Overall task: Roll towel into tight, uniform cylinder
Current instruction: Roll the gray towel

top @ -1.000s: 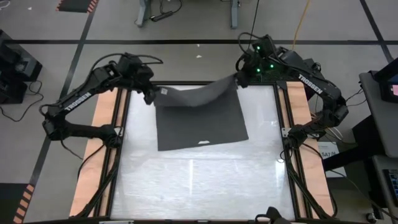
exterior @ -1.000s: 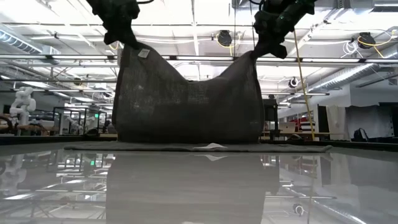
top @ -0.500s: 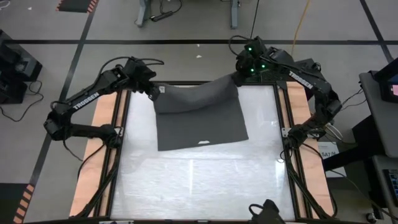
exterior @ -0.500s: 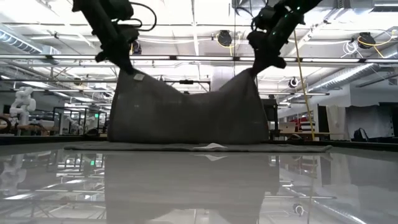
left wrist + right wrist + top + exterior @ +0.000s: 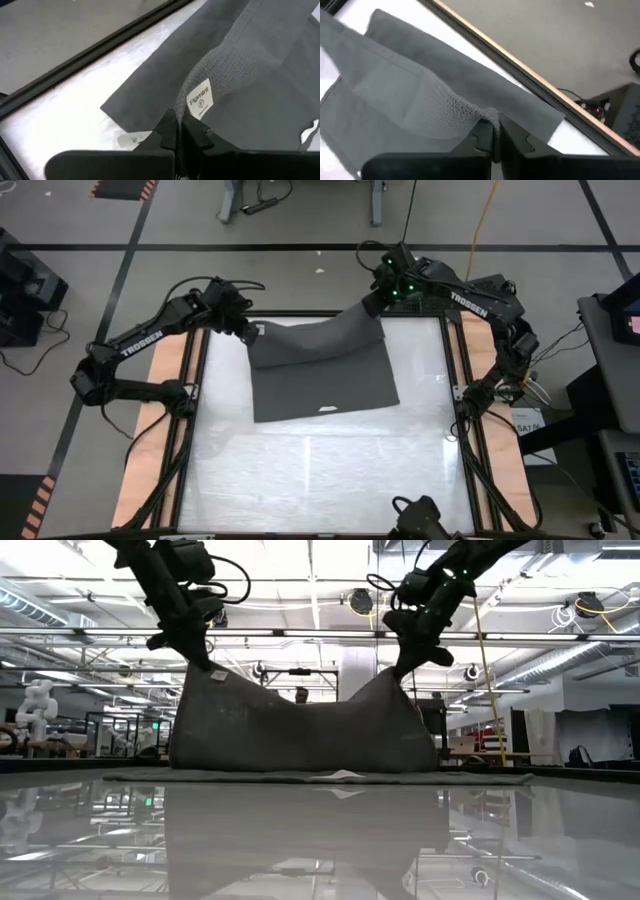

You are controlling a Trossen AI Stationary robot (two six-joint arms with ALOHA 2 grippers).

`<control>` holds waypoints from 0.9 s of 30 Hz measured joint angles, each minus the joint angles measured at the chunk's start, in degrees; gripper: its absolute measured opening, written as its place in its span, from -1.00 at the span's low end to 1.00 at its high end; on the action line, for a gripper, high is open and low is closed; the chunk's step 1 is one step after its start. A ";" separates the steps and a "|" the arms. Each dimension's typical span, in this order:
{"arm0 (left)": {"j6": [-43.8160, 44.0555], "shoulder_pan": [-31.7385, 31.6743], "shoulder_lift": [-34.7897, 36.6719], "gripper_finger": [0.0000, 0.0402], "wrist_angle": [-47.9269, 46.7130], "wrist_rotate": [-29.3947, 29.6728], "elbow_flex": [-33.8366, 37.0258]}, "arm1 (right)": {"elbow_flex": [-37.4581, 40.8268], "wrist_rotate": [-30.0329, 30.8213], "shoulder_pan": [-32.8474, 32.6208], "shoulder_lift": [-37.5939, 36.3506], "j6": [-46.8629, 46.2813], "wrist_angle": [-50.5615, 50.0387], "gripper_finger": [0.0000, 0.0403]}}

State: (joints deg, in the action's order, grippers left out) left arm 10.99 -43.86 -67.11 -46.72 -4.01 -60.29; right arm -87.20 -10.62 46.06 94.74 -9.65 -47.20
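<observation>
The dark grey towel [image 5: 322,380] lies with its near part flat on the table, a small white tag [image 5: 327,409] at its near edge. Its far part [image 5: 300,725] is raised and sags between my two grippers. My left gripper [image 5: 250,332] is shut on the towel's far left corner, beside a white label [image 5: 200,98]. My right gripper [image 5: 375,304] is shut on the far right corner. In the low view the left gripper [image 5: 205,665] and the right gripper [image 5: 398,668] both stand above the table. My left gripper pinches the towel's far left corner [image 5: 186,107] between its two fingers, right beside the white label, slanting down from the left. The cloth hangs below the fingers, slack toward the middle. My right gripper pinches the far right corner [image 5: 487,116] between its two fingers, slanting down from the right. The corner bunches at the fingertips, and the cloth falls away to the table.
The table has a glossy white top [image 5: 320,480] inside a dark frame [image 5: 195,410] with wooden side strips [image 5: 150,440]. Bare surface lies on the near side of the towel. A dark device [image 5: 420,518] sits at the near edge.
Both grippers have come down, still shut on the towel's far corners, and the right one has drifted a little toward the table's left. The raised part of the towel now stands lower and spreads wider at its foot. The near part has stayed flat on the table.
</observation>
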 joint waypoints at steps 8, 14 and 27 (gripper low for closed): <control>3.72 -0.02 0.00 -0.84 -0.18 4.78 0.00 | -4.35 3.94 -0.82 -4.14 -4.08 -13.62 -0.45; 3.68 -0.07 0.00 -0.62 -0.13 7.90 0.00 | -5.11 9.56 -2.87 -10.14 -4.72 -21.23 -0.09; 9.85 4.85 0.80 -0.28 -0.99 -14.90 -0.02 | -0.02 8.80 -18.14 -20.76 -10.91 -27.92 0.03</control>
State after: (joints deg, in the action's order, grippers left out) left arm 20.85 -39.01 -66.31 -47.71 -18.92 -60.31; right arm -87.22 -1.83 27.92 73.98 -20.56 -75.11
